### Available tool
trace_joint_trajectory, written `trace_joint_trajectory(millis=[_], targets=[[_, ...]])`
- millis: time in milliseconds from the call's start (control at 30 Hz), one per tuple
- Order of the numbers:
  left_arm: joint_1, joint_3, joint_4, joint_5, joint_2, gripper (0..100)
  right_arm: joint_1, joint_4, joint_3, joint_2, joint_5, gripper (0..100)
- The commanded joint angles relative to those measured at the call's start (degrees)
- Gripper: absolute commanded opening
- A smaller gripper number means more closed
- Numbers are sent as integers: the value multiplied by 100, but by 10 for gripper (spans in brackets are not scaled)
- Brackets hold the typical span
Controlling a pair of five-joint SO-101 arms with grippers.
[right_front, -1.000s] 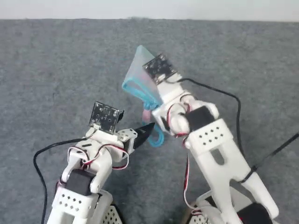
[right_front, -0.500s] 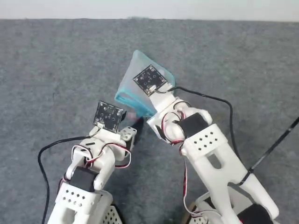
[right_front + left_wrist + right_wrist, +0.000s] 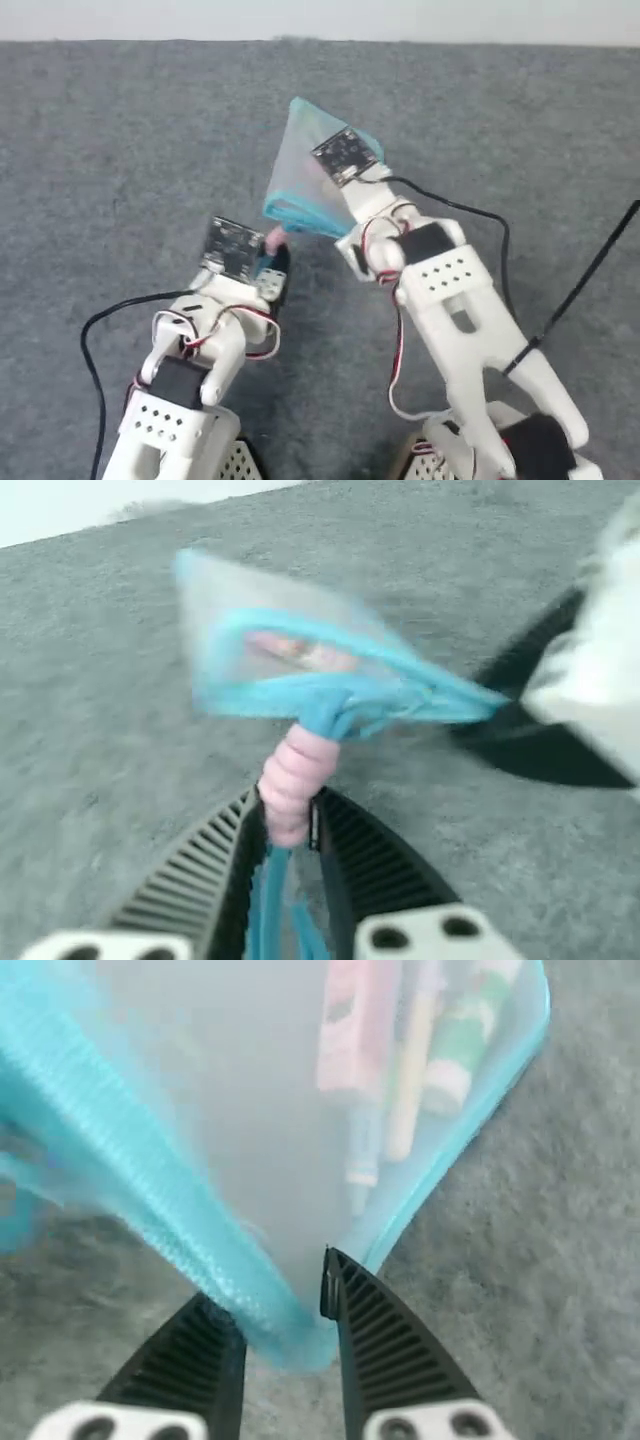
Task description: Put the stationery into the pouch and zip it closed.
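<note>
Pouch (image 3: pixel 305 165) and stationery (image 3: pixel 400 1050) are seen together near the middle of the table (image 3: pixel 120 130), between the two arms. The pouch is translucent with a light-blue border. It is held tilted, one corner pointing away from the arms, and appears to be lifted off the grey, carpet-like table top.

Through the pouch wall in the right wrist view, a pink item (image 3: pixel 355 1020), a pale pen (image 3: pixel 412 1080) and a green-and-white item (image 3: pixel 465 1030) can be made out. They lie side by side at the end of the pouch far from the claw. In the left wrist view the contents (image 3: pixel 300 652) show as a pinkish blur inside the pouch.

The near corner of the pouch is gripped by the right claw (image 3: pixel 268 1285). The blue ribbed edge is pinched between its two black fingers, and the rest of the pouch fans out beyond the fingertips.

A pink ribbed pull (image 3: pixel 292 780) hangs from the blue edge of the pouch on the side facing the left arm. It is clamped by the left claw (image 3: pixel 288 815), whose fingers are drawn narrow around it. The pouch lies just past the fingertips. A blue cord (image 3: pixel 265 900) runs from the pull back between the fingers.

In the high view the pull (image 3: pixel 272 238) is seen at the tip of the left claw (image 3: pixel 272 255), just below the lower edge of the pouch.
</note>
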Motion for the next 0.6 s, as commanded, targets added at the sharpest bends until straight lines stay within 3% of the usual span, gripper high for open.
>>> trace_joint_trajectory(millis=[0, 300, 567], targets=[[-782, -92, -229, 88, 18, 11, 497, -75, 9, 215, 211, 6], [-1037, -92, -229, 88, 18, 11, 549, -22, 26, 286, 325, 6], [-1705, -92, -237, 88, 18, 11, 1332, -66, 202, 295, 448, 6]])
